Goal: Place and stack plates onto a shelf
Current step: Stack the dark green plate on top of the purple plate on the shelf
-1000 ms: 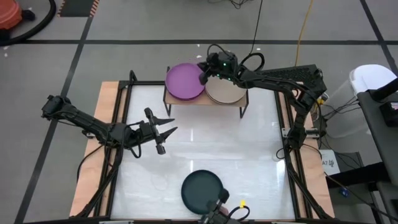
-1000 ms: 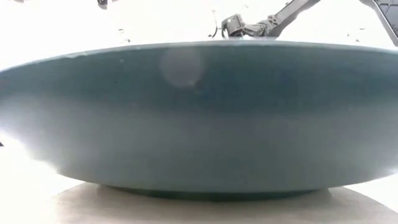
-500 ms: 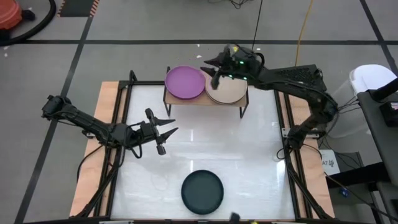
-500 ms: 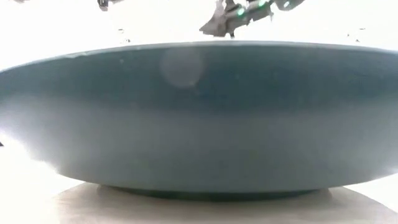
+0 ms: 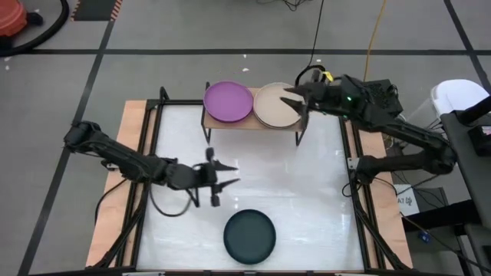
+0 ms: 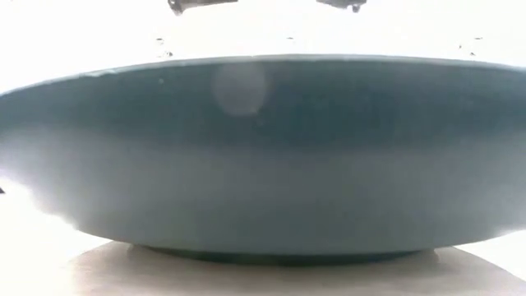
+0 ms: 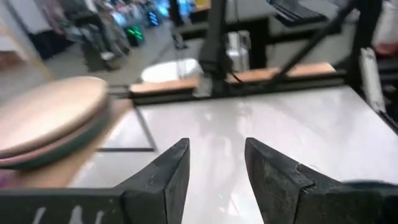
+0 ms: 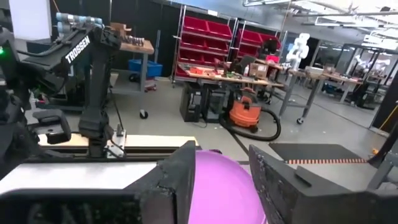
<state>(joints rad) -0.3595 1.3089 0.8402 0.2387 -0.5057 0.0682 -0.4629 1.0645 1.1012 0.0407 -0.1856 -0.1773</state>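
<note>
On the shelf [image 5: 247,124] at the table's far edge lie a purple plate [image 5: 228,102] on the left and a stack topped by a beige plate [image 5: 272,107] on the right. In the left wrist view the stack [image 7: 53,121] shows teal and pink rims under the beige one. A dark teal plate [image 5: 249,236] rests flat on the table near the front edge. My right gripper [image 5: 294,106] hovers open over the right part of the beige stack, pointing at the purple plate [image 8: 224,190]. My left gripper [image 5: 222,184] stands open over the table's middle, above and left of the teal plate.
The teal plate [image 6: 263,156] fills the low view and hides the shelf there. Wooden strips and black frame rails [image 5: 149,153] run along the table's left and right sides. The white tabletop [image 5: 291,184] lies bare between the shelf and the teal plate.
My right gripper has opened, let go of the purple plate's right edge, risen and drawn back toward the table's right, over the beige stack. The purple plate stays flat on the shelf. My left gripper has moved right and toward the near edge, closer to the teal plate.
</note>
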